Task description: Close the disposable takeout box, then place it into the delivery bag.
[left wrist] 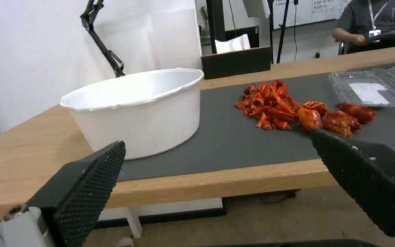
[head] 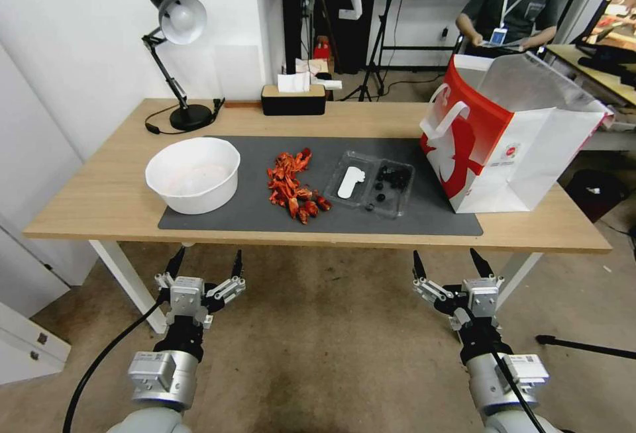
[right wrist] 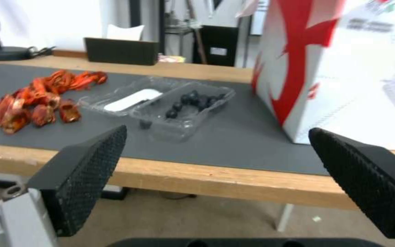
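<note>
Lying open on the dark mat (head: pixel 232 221), the disposable takeout box (head: pixel 371 185) has its two clear halves side by side, one with a white patch and the other with small dark bits inside. The delivery bag (head: pixel 510 135) stands just beside the box, on the side away from the white bowl (head: pixel 193 175), and its mouth is open and shows the silvery lining. A heap of red shells (head: pixel 295 185) lies on the other side of the box, between it and the bowl.

Both grippers hang in front of the table edge (head: pixel 318 240), well apart from the box. The left gripper (head: pixel 205 264) has its fingers spread wide and holds nothing; the right gripper (head: pixel 452 264) is the same.

I think the closing is the risky part. The plastic is thin and light, so a push on one half may slide the whole box on the mat or spill the dark bits. The bag may also tip if it is hit.
</note>
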You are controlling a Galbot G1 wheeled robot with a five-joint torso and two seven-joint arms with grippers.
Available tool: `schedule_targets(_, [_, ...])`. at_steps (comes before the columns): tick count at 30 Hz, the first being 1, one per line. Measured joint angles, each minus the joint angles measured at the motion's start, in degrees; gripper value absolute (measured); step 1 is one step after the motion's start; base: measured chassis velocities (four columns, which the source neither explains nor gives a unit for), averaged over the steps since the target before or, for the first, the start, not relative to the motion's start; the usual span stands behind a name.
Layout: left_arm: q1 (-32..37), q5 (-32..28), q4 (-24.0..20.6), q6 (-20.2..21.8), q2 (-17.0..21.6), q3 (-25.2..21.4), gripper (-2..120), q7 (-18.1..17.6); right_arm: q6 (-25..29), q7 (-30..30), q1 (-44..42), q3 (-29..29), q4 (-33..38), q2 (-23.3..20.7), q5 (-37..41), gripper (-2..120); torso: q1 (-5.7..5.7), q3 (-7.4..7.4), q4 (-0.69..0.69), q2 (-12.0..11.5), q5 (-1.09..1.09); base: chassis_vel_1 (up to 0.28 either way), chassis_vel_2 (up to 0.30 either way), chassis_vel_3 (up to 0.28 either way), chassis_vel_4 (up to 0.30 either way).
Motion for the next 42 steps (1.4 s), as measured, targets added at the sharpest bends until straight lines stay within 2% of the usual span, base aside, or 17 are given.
schedule_targets(2, [-0.8,-0.7,0.6,-0.7,0.8,0.5,100,-1.1,0.1,-0.4,1.1,0.2,-1.1,-1.6,1.5,100,0.0,0.0,0.03,0.0,0.03,0.0,0.0,0.0,0.0])
schedule_targets(4, [-4.4,-3.8,3.3,-4.0,4.3,2.8,100,-5.6,0.4,-1.5,4.6,0.8,-4.6,-6.9,6.4,100,-0.01,0.0,-0.01,0.0,0.0,0.0,0.0,0.0,0.0])
schedule_targets(5, [-4.4,-3.8,3.3,-4.0,4.3,2.8,100,-5.6,0.4,-1.5,4.6,0.8,-4.6,-6.9,6.4,100,-0.01,0.0,-0.01,0.0,0.0,0.0,0.0,0.0,0.0])
schedule_targets(7, [-8.3,-7.3,6.2,-7.6,8.1,5.3,100,-10.7,1.0,-2.4,7.8,1.6,-7.9,-11.8,10.8,100,0.0,0.01,0.02,0.0,-0.02,0.0,0.0,0.0,0.0])
schedule_targets(10, [-9.9,-8.7,7.5,-9.2,9.7,6.4,100,-12.8,1.4,-2.4,8.5,1.9,-8.4,-12.6,11.8,100,0.0,0.01,0.01,0.0,0.0,0.0,0.0,0.0,0.0])
schedule_targets(11, [-12.8,-11.2,9.6,-11.8,12.5,8.2,100,-16.6,1.8,-2.4,9.0,2.2,-8.7,-13.1,12.6,100,0.0,0.01,-0.03,0.0,-0.01,0.0,0.0,0.0,0.0])
schedule_targets(12, [-13.8,-12.3,10.6,-13.3,13.6,8.9,100,-17.8,1.8,-2.2,9.1,2.4,-8.7,-13.2,12.8,100,0.0,0.01,-0.07,0.0,-0.01,0.0,0.0,0.0,0.0])
schedule_targets(15, [-13.8,-13.1,11.8,-15.3,14.2,9.7,100,-17.8,1.8,-2.0,9.2,2.5,-8.7,-13.2,13.2,100,0.0,0.01,0.01,0.0,-0.04,0.0,0.0,0.0,0.0])
schedule_targets(17, [-13.7,-13.2,12.4,-16.4,14.4,9.8,100,-17.7,1.8,-1.6,9.2,2.6,-8.6,-13.2,13.6,100,0.0,0.0,0.0,0.0,0.01,0.0,0.0,0.0,0.0])
schedule_targets(23, [-13.1,-13.2,12.6,-17.0,14.3,9.8,100,-17.5,1.7,-0.7,9.4,2.5,-8.4,-13.0,13.6,100,0.0,0.0,0.0,0.0,0.0,0.0,0.0,0.0,0.0])
schedule_targets(34, [-12.2,-13.1,12.3,-17.2,14.2,9.5,100,-16.8,-2.6,2.1,9.9,1.5,-6.8,-13.6,15.8,100,0.0,0.0,-0.01,0.0,0.0,0.0,0.0,0.0,0.0])
schedule_targets(35, [-12.0,-13.1,12.3,-17.2,14.2,9.5,100,-16.7,-3.9,2.9,10.2,1.0,-6.5,-14.0,17.0,100,0.0,0.0,0.0,0.0,-0.01,0.0,0.0,0.0,0.0])
schedule_targets(37, [-11.6,-13.0,12.5,-17.2,14.2,9.7,100,-16.4,-11.5,8.2,12.6,-1.7,-4.5,-17.0,22.5,100,0.0,0.0,-0.01,0.0,0.0,0.0,0.0,0.0,0.0])
schedule_targets(38, [-11.6,-13.0,12.5,-17.2,14.2,9.7,100,-16.4,-11.5,8.2,12.6,-1.7,-4.5,-17.0,22.5,100,0.0,0.0,-0.01,0.0,0.0,0.0,0.0,0.0,0.0])
schedule_targets(41, [-11.3,-12.7,12.1,-17.0,14.2,9.4,100,-16.5,-19.1,16.4,16.5,-3.9,-1.7,-21.0,30.8,100,0.0,0.0,-0.01,0.0,-0.01,0.0,0.0,0.0,0.0])
schedule_targets(42, [-11.3,-12.7,12.1,-17.0,14.2,9.4,100,-16.5,-19.1,16.4,16.5,-3.9,-1.7,-21.0,30.8,100,0.0,0.0,-0.01,0.0,-0.01,0.0,0.0,0.0,0.0])
